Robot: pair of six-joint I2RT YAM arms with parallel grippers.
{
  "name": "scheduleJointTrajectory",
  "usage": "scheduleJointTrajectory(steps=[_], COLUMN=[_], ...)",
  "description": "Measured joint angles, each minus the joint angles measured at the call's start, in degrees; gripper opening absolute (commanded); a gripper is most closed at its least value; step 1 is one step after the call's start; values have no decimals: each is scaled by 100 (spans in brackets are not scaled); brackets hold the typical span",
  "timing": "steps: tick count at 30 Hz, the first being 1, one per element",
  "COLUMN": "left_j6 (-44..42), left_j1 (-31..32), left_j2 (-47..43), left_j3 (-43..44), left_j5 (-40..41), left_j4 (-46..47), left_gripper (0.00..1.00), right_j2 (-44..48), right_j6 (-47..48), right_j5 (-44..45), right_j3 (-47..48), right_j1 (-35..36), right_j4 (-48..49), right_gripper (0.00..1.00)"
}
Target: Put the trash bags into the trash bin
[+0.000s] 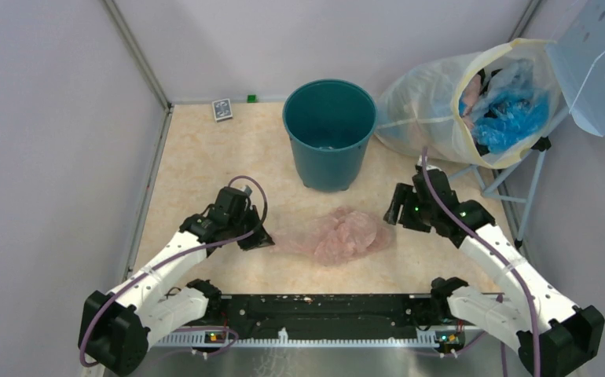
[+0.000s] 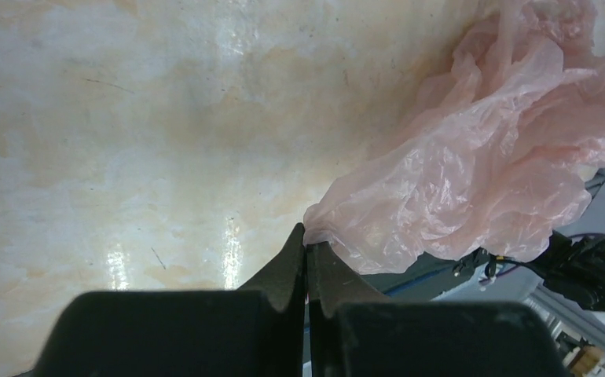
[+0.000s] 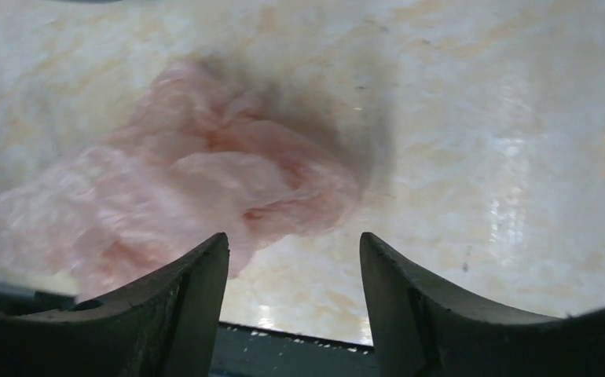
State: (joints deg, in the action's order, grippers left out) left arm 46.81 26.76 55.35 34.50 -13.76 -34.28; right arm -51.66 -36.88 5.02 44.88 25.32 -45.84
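Note:
The pale pink trash bag (image 1: 339, 234) lies crumpled on the table in front of the dark teal trash bin (image 1: 330, 133), which stands upright and open. My left gripper (image 1: 262, 239) is shut on the bag's left corner; in the left wrist view its closed tips (image 2: 308, 242) pinch the edge of the pink plastic (image 2: 480, 157). My right gripper (image 1: 396, 214) is open, just right of the bag. In the right wrist view its gap (image 3: 294, 245) frames bare table, with the bag (image 3: 181, 196) ahead and to the left.
A large clear sack with a pale yellow rim (image 1: 472, 102), holding blue bags, leans at the back right beside a pale blue perforated panel (image 1: 602, 63). A small card box (image 1: 221, 109) and a green block (image 1: 251, 98) lie by the back wall. A black rail (image 1: 323, 306) runs along the near edge.

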Motion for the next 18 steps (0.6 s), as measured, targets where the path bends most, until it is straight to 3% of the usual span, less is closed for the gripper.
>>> scheduleJointTrajectory(steps=[4,7,10,18], left_j6=[-107,-157,-199,-243], left_j1=[-7,-4,-4,-7], left_j2=[4,-4,-61,-179], left_j3=[0,0,0,0], left_j5=[-295,-483,-590,-748], left_j4=[17,59,87,74], left_gripper=[0,0,0,0], right_j2=[-223,-608,-1034,-2459], right_j6=[214,149,13,-452], right_j5=[-164,4,350,1204], right_j3=[647,1121,1257,1617], right_j1=[817,1556,1943,2085], right_j4=[-4,72,127,-20], right_gripper=[68,85,86,84])
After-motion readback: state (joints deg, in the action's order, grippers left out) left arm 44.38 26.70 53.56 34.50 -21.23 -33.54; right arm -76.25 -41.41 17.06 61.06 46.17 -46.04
